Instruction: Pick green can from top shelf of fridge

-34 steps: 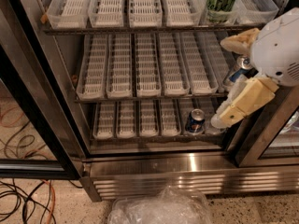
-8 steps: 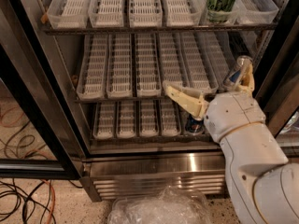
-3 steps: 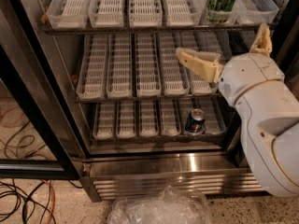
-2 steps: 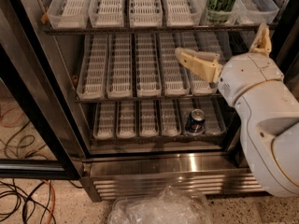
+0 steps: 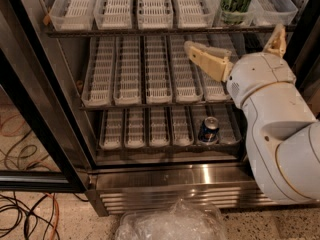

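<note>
Open fridge [image 5: 170, 184] viewed from above, steel base at six o'clock. At four o'clock, a bulky white arm [image 5: 280, 124], with the gripper [image 5: 234, 38] at two o'clock, now level with the middle rack [image 5: 150, 74] and just under the shelf [image 5: 125, 32]. Swung there at about the same height over the last few seconds, and hardly shifted within the last second. Claw spread wide and holding nothing: one tan finger [image 5: 207, 59] stretched toward ten o'clock across the middle lanes, the other poking up toward one o'clock near the right door post. Suggests a move toward the target mostly finished, with the final reach and the closing of the claw yet to come. At one o'clock, standing upright in one of the clear trays [image 5: 67, 9] along the top shelf, the green can [image 5: 237, 1], above the gap between the fingers and touching neither. Probably a little deeper inside than the claw, though depth hard to judge from this angle. No other cans visible in the remaining trays of that shelf, nor in the white slotted lanes of the middle rack. On the bottom rack, at five o'clock, a single blue can [image 5: 208, 130] upright in its lane. On the floor at six o'clock, a crumpled clear plastic bag [image 5: 170, 224]; at eight o'clock, loose cables [image 5: 20, 209].
</note>
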Available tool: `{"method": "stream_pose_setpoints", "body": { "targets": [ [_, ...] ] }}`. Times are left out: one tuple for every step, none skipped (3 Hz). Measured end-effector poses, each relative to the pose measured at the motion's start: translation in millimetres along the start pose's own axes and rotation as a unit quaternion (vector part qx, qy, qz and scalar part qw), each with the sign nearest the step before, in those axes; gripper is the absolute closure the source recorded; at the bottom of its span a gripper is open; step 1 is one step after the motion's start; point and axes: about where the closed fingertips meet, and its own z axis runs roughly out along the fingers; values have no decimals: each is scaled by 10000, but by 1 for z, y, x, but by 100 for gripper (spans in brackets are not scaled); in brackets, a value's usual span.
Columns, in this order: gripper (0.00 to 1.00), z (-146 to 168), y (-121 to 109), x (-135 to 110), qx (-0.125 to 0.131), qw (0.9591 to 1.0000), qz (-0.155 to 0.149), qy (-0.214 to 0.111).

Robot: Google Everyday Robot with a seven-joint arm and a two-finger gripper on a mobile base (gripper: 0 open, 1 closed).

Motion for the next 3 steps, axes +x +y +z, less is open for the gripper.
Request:
{"method": "stream_pose_setpoints", "body": {
  "targets": [
    [0,7,-1,-6,158,9995,258,-111],
    [0,7,-1,-6,158,9995,258,-111],
    [0,9,1,-8,94,9998,142,-73]
  ]
}}
